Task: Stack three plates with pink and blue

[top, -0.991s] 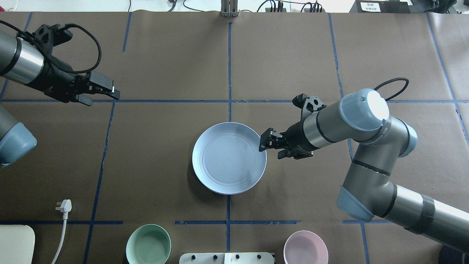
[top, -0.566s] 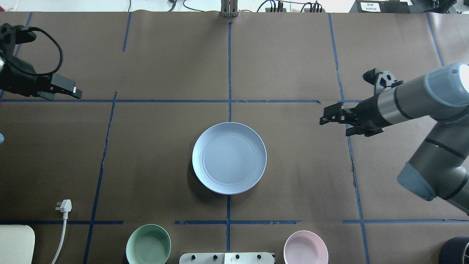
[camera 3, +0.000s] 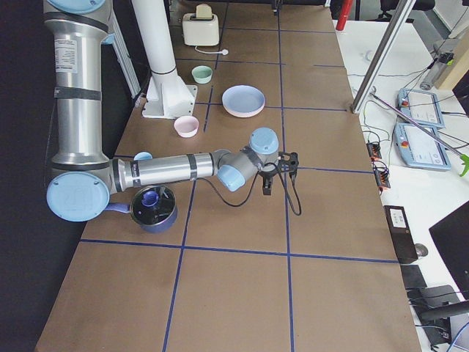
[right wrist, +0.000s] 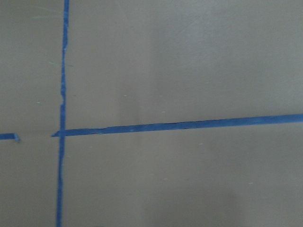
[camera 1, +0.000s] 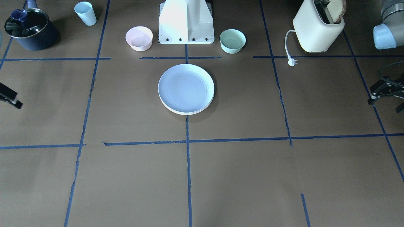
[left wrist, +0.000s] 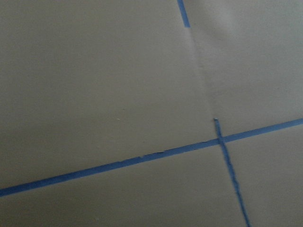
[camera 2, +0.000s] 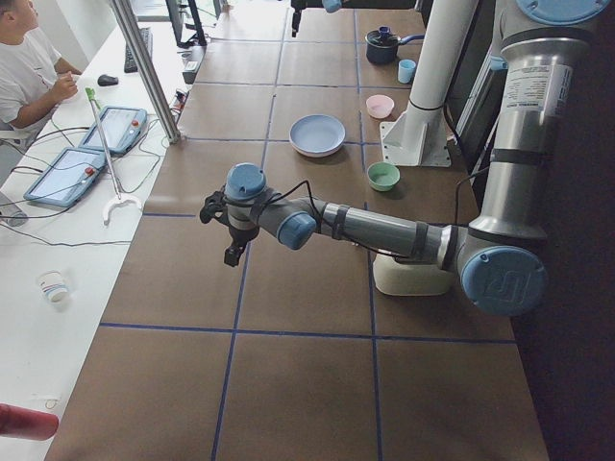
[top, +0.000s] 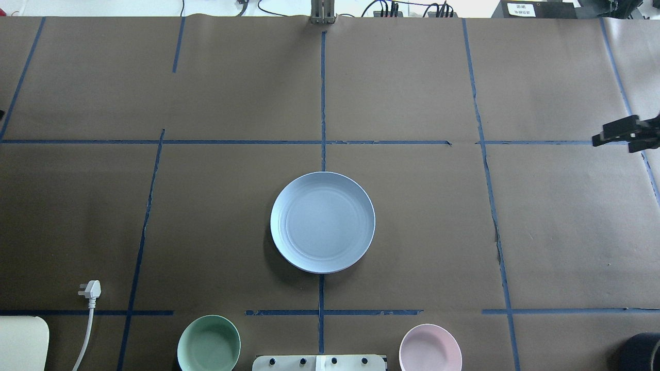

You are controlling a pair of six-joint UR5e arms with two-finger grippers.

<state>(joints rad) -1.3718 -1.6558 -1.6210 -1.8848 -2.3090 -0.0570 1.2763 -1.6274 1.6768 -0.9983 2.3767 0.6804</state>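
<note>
The light blue plate (top: 322, 221) lies on top of a stack at the table's middle. In the front-facing view the blue plate (camera 1: 185, 87) has a cream-white plate's rim (camera 1: 186, 112) under it. The pink plate is hidden inside the stack, apart from a pinkish rim edge in the right view (camera 3: 242, 113). My right gripper (top: 613, 144) is open and empty at the far right edge, well away from the stack. My left gripper (camera 1: 386, 104) is open and empty at the table's left side, outside the overhead view. Both wrist views show only bare table.
A small mint-green bowl (top: 209, 342) and a small pink bowl (top: 430, 346) stand beside the robot base (camera 1: 186, 22). A toaster (camera 1: 317, 28) with its plug (top: 90, 289) is on my left. A dark pot (camera 1: 28, 30) and a blue cup (camera 1: 86, 13) are on my right.
My right gripper has pulled away from the blue plate's rim to the far right edge. My left arm has pulled left, out of the overhead view. The stack has not moved.
</note>
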